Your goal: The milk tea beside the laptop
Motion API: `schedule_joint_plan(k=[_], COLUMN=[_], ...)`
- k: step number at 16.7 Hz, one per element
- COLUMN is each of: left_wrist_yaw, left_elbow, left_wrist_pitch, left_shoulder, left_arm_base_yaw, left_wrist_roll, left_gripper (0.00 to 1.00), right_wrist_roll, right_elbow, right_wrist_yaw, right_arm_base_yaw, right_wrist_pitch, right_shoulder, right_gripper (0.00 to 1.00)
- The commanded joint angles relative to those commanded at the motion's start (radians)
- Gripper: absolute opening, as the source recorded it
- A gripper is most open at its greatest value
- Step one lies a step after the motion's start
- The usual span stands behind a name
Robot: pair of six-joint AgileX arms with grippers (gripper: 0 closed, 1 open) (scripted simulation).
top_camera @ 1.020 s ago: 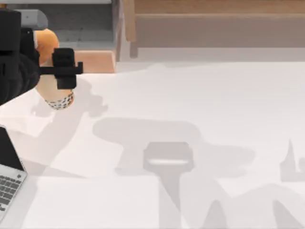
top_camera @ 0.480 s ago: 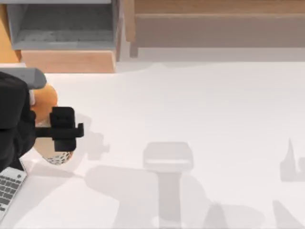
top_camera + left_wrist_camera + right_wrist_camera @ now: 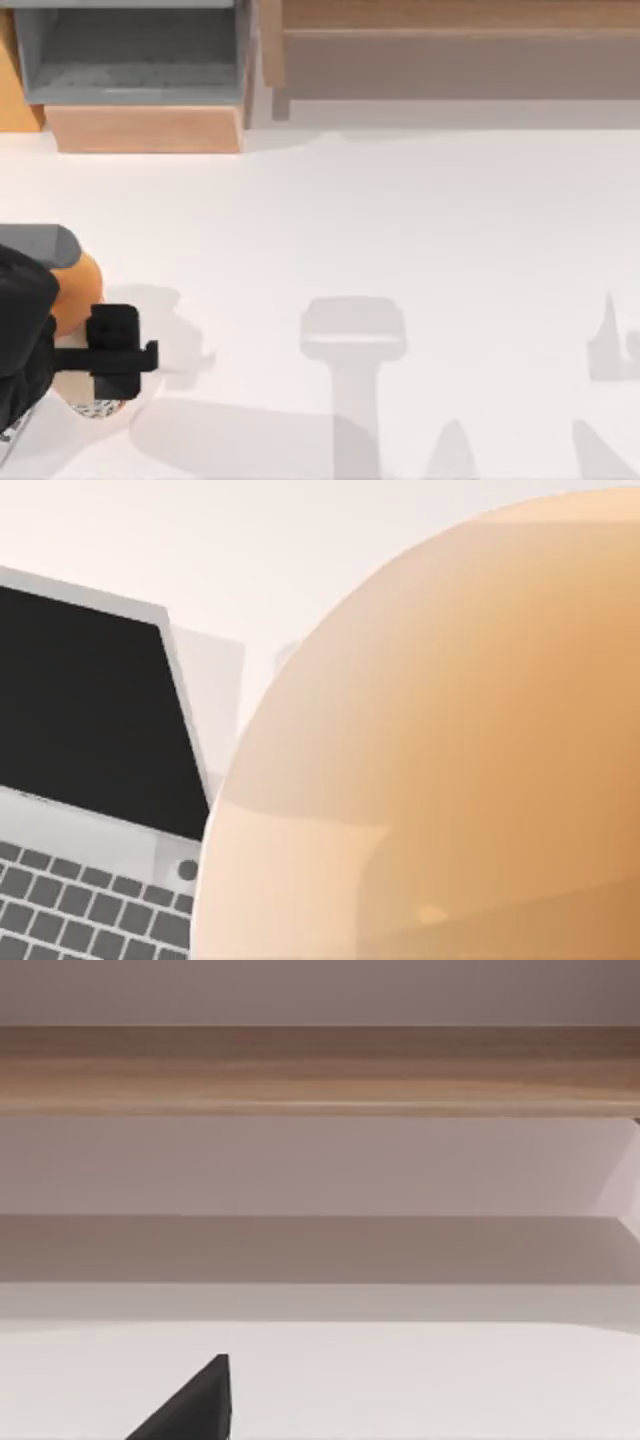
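Orange-tan and tapered, the milk tea (image 3: 82,300) sits at the far left of the table (image 3: 400,230) in the top view, toward the near edge, with its dark speckled pearl band visible at the lower end. The left gripper (image 3: 100,352) is on it from above; a black finger crosses the cup's side, and the close-filling curve of the cup (image 3: 440,750) in the left wrist view is consistent with a closed hold around the body. Whether the cup's base is resting on the table or hanging just above it cannot be told from these views. The laptop (image 3: 90,770) lies just beside the cup in the left wrist view, black screen raised and silver-grey keyboard deck with dark keys beneath; in the top view only a sliver of it (image 3: 8,432) shows at the left edge, under the arm. Judgement: the carry appears essentially complete, with the cup brought next to the laptop; what remains is to set it down upright if it is not already seated, open the fingers, and withdraw clear without tipping it. The right arm is parked; a dark piece of the right gripper (image 3: 195,1405) shows, and I cannot tell its finger state.
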Motion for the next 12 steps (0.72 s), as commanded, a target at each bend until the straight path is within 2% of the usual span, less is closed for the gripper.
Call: schedule_joint_plan(k=[12], left_wrist_yaw=[-0.005], left_elbow=[-0.005], left_wrist_pitch=[0.018], left_shoulder=[-0.009], left_arm_base_yaw=[0.0], left_wrist_roll=[-0.003], left_gripper=[0.0], right_wrist_roll=[0.0], right_elbow=[0.0], right_wrist_yaw=[0.0], right_arm_base_yaw=[0.0], right_wrist_pitch=[0.0], right_shoulder=[0.0], right_gripper=[1.0])
